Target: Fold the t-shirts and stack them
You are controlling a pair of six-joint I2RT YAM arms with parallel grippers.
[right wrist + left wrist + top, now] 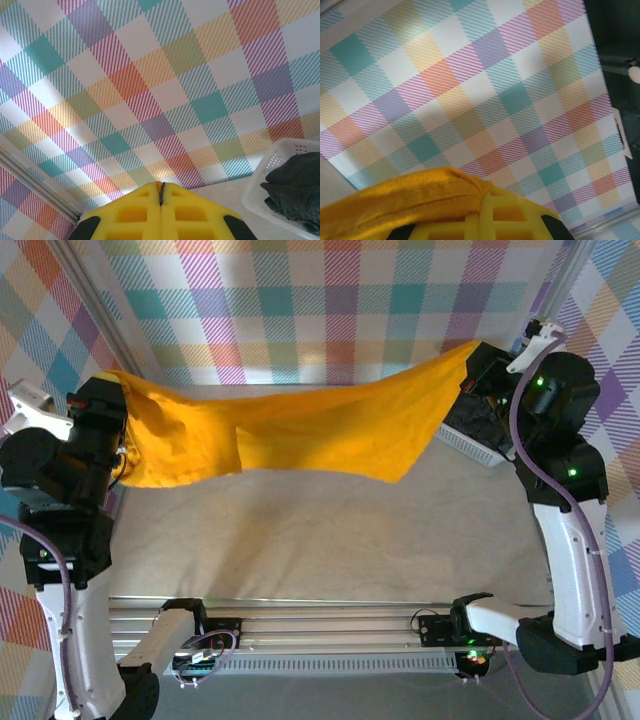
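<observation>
Yellow fingers of the right gripper were pressed flat together, with just a thin dark seam between them. Seen from above, that gripper pinched one corner of the orange shirt, just over the basket. Well left of the basket, the left gripper was likewise closed, with a bunched fold of the orange shirt clamped at its fingertips. Between the two grips the shirt hung stretched in the air as a sagging band. Its lowest tip drooped left of the basket over the pale table; whether that tip touched the table could not be told. A dark shirt lay crumpled inside the basket. Behind the basket rose the checked wall.
</observation>
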